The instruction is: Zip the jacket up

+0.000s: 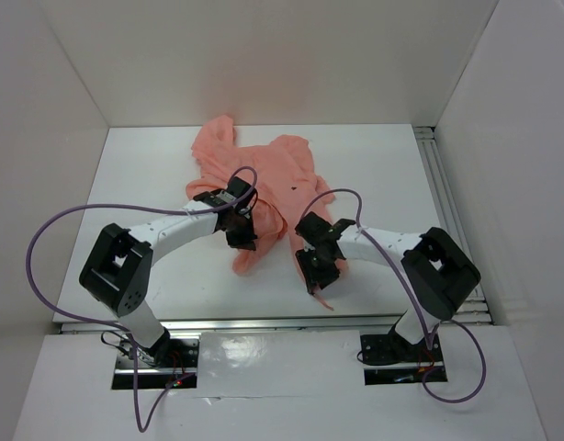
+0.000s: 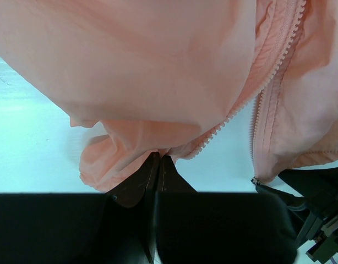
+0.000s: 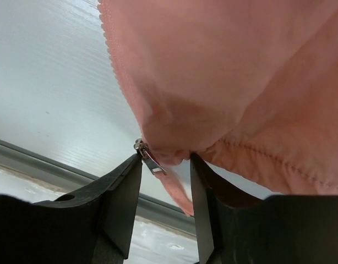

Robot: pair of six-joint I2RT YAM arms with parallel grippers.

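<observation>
The salmon-pink jacket lies crumpled mid-table, its front open. My left gripper is shut on the jacket's lower hem, beside one row of zipper teeth. My right gripper stands with its jaws a narrow gap apart at the other front corner. The small metal zipper pull hangs between them against the left finger, and a pink fabric tab dangles below. The slider also shows in the left wrist view, at the right gripper's tip.
White walls enclose the white table on three sides. A rail runs along the table's right edge. The table's near edge lies just beyond the right gripper. Purple cables loop off both arms.
</observation>
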